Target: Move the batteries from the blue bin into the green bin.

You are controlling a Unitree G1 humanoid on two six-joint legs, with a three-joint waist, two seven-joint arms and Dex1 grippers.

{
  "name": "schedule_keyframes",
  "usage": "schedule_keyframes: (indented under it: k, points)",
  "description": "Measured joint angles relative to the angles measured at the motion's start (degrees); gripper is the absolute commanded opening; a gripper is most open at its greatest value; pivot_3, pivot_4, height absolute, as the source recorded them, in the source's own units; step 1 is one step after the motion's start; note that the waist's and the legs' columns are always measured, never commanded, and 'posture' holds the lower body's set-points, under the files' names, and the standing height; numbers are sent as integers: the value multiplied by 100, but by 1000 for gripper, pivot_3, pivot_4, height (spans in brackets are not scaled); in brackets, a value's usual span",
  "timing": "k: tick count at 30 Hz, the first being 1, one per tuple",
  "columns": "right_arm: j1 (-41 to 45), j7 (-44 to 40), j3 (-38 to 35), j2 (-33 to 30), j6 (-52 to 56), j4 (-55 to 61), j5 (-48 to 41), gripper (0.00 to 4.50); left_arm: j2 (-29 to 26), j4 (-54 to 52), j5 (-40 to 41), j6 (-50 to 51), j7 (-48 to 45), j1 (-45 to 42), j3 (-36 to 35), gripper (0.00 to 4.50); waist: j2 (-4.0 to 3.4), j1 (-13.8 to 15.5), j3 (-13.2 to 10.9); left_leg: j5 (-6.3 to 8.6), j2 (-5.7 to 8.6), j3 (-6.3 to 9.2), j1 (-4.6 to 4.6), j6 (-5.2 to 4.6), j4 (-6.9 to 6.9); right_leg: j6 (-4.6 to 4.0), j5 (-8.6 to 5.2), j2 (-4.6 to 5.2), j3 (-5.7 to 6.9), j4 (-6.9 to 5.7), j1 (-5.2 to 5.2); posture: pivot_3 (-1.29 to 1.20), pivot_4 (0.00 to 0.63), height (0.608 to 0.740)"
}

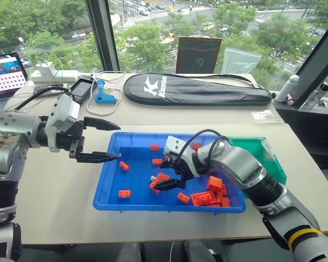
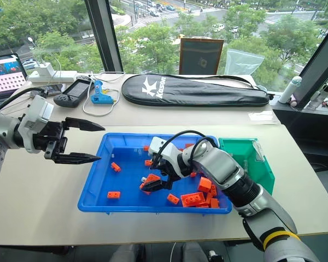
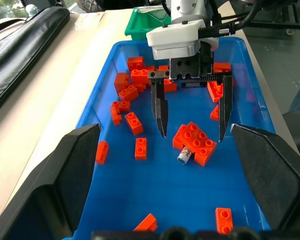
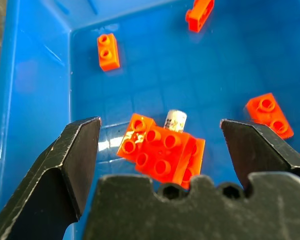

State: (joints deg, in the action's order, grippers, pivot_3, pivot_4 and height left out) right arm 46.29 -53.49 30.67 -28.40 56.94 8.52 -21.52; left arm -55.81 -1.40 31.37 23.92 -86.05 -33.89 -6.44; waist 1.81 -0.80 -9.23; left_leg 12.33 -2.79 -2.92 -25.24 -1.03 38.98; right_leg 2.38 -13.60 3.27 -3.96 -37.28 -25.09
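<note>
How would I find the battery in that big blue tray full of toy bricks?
Look in the blue bin and find the right gripper, whose open black fingers hang over a clump of orange bricks near the middle. The battery pokes out from beside that clump. It is a small silver-grey cylinder with a round end, while everything around it is orange and blocky.

Bright-blue bin (image 1: pixel 106 188) with grid-patterned floor, orange bricks (image 4: pixel 162 154), silver-grey battery (image 4: pixel 175 120), green bin (image 1: pixel 273 161).
</note>
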Motion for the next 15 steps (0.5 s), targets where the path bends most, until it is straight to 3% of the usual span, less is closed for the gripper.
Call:
schedule_keyframes:
  k: [1,4,15]
  points:
    - [-16,18,0,5,7,-31,3,4455,0,0,0,0,0,-6,10,4500,0,0,0,0,0,0,0,0,0,0,0,0,0,0,0,0,150,740]
    - [-40,80,-14,46,34,-114,8,3674,1,2,-13,-2,-1,-60,68,4500,0,-3,0,0,0,0,0,0,0,0,0,-1,0,-1,0,0,150,740]
    - [-59,182,-273,72,80,-176,-2,25,75,156,-109,-130,2,-212,167,4500,0,-4,0,0,0,1,0,0,0,0,0,-1,0,0,1,0,150,740]
